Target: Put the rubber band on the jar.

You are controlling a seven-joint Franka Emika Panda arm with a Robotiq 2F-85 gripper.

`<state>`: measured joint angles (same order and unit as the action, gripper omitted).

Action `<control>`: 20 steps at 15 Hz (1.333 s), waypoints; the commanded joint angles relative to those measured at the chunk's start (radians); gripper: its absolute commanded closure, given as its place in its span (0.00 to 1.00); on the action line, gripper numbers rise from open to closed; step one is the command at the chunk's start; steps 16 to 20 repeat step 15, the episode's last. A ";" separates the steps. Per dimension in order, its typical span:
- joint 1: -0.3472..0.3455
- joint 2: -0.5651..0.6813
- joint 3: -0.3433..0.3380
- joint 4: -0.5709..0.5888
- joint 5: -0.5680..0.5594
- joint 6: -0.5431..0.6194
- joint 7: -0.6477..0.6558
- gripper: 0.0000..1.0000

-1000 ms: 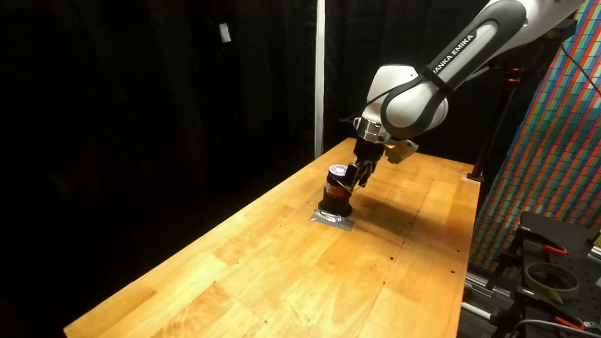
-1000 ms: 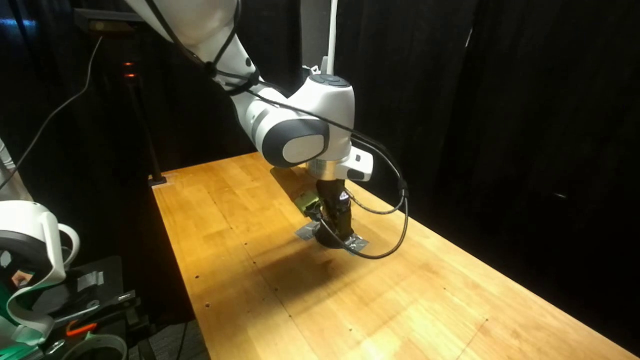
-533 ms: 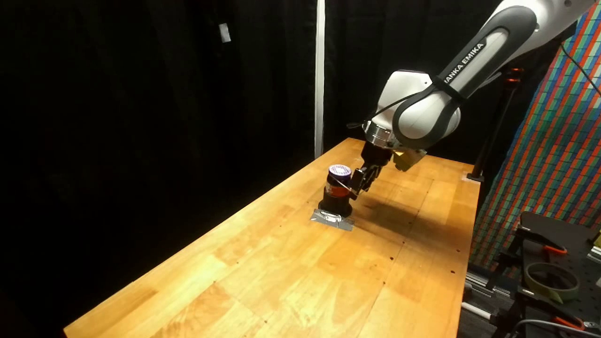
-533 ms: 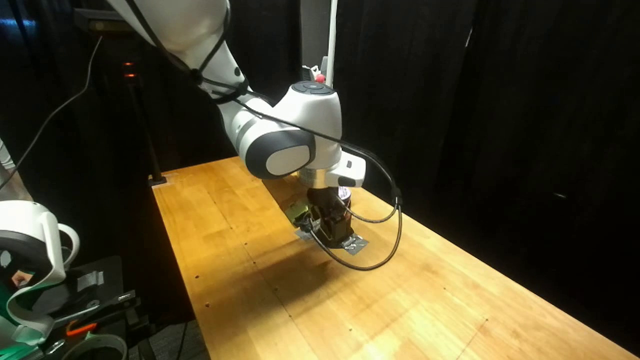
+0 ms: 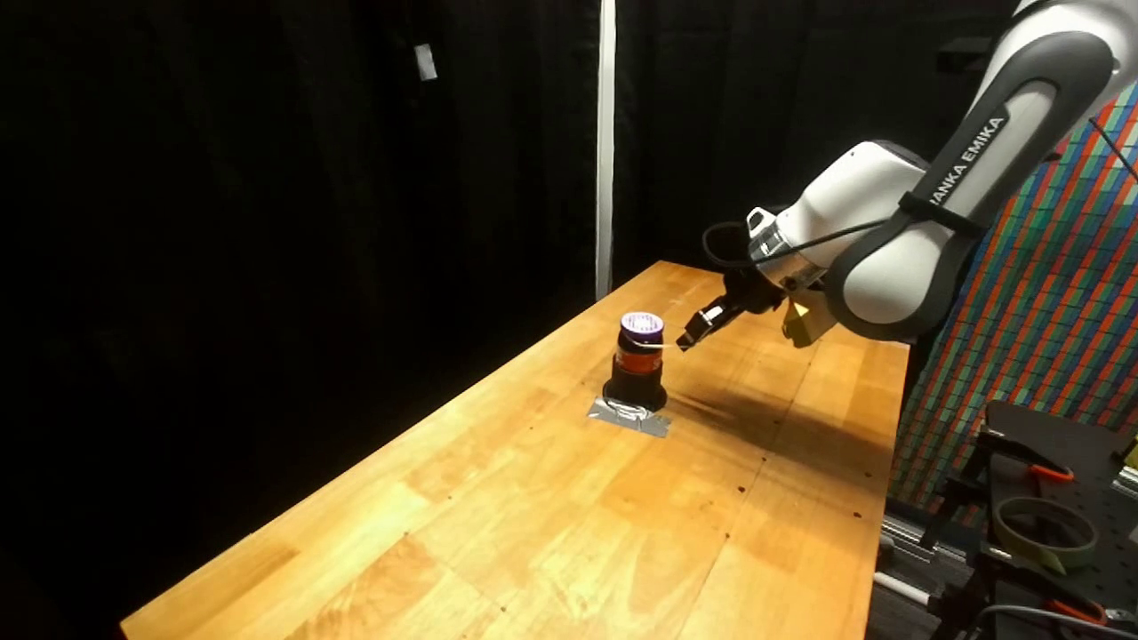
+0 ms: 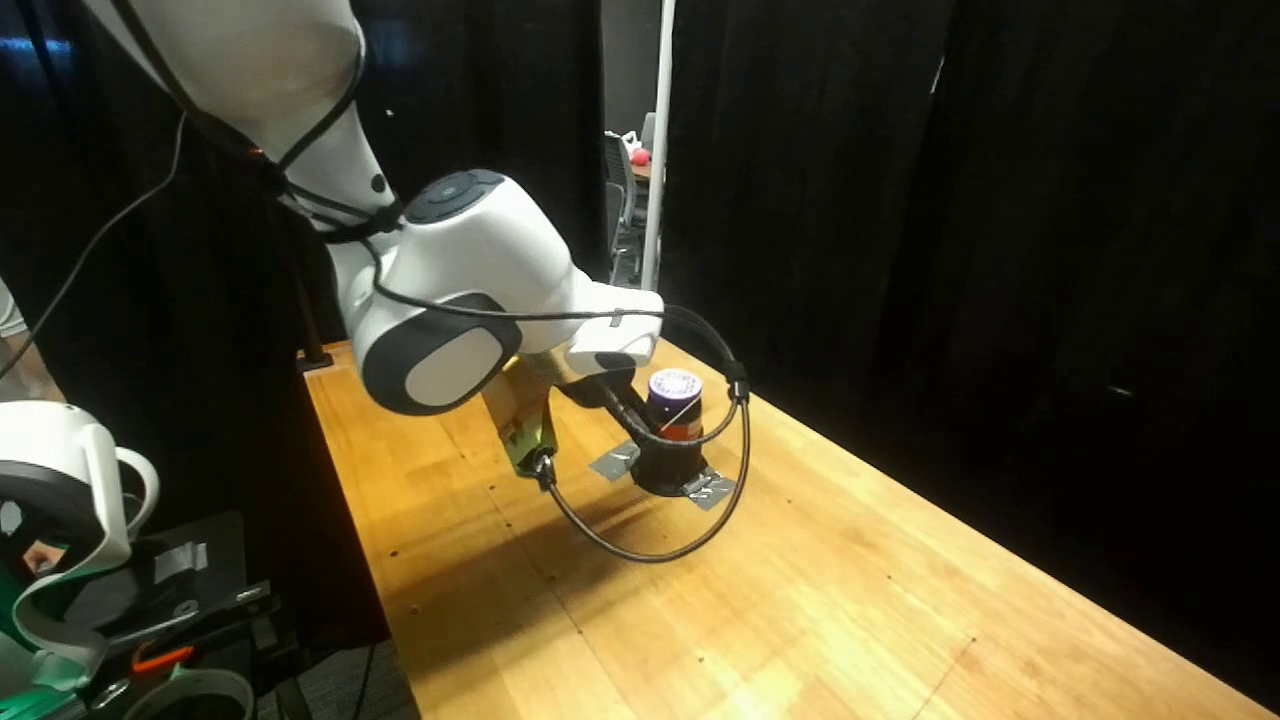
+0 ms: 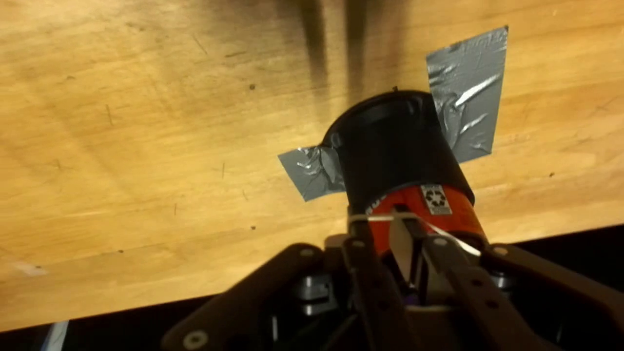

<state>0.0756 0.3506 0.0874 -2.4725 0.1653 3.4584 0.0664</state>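
The jar (image 5: 638, 363), orange-red in the middle with a purple-white lid, stands upright in a black holder (image 7: 395, 146). Around its upper part runs the thin pale rubber band (image 5: 653, 346), stretched sideways to my gripper (image 5: 685, 343). In the wrist view the rubber band (image 7: 385, 218) loops over the outside of both fingertips, and one strand runs slanting to the jar's side. My gripper (image 7: 382, 222) stands narrowly open in front of the jar, tilted, with a gap between its fingers and nothing in it. The band's far side is hidden behind the jar.
Grey tape strips (image 7: 468, 92) fix the holder to the wooden table (image 5: 569, 533). A black cable (image 6: 650, 555) hangs in a loop from the arm. A side cart with a tape roll (image 5: 1045, 533) stands beside the table, and dark curtains hang behind.
My gripper has drawn back from the jar and tilted, and its fingers look closer together. The band now stretches straight from jar to fingertips. The jar has stayed in place.
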 commanded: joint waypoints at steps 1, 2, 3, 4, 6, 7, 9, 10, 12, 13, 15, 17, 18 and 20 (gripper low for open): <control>0.055 -0.002 -0.014 -0.102 0.068 0.277 0.073 0.95; 0.057 0.019 -0.005 -0.109 0.086 0.356 0.096 0.97; 0.056 0.038 0.007 -0.111 0.097 0.424 0.126 0.93; 0.054 0.054 0.017 -0.112 0.097 0.470 0.149 0.92; 0.051 0.094 0.031 -0.103 0.095 0.548 0.190 0.92; 0.048 0.119 0.037 -0.092 0.092 0.581 0.209 0.92; 0.049 0.152 0.043 -0.085 0.097 0.633 0.230 0.92; 0.047 0.166 0.046 -0.081 0.095 0.654 0.241 0.92; 0.038 0.166 0.055 -0.087 0.078 0.632 0.258 0.65; 0.041 0.158 0.045 -0.091 0.078 0.607 0.231 0.58; 0.041 0.166 0.046 -0.091 0.078 0.603 0.232 0.69; 0.041 0.166 0.046 -0.091 0.078 0.603 0.232 0.69; 0.041 0.166 0.046 -0.091 0.078 0.603 0.232 0.69; 0.041 0.166 0.046 -0.091 0.078 0.603 0.232 0.69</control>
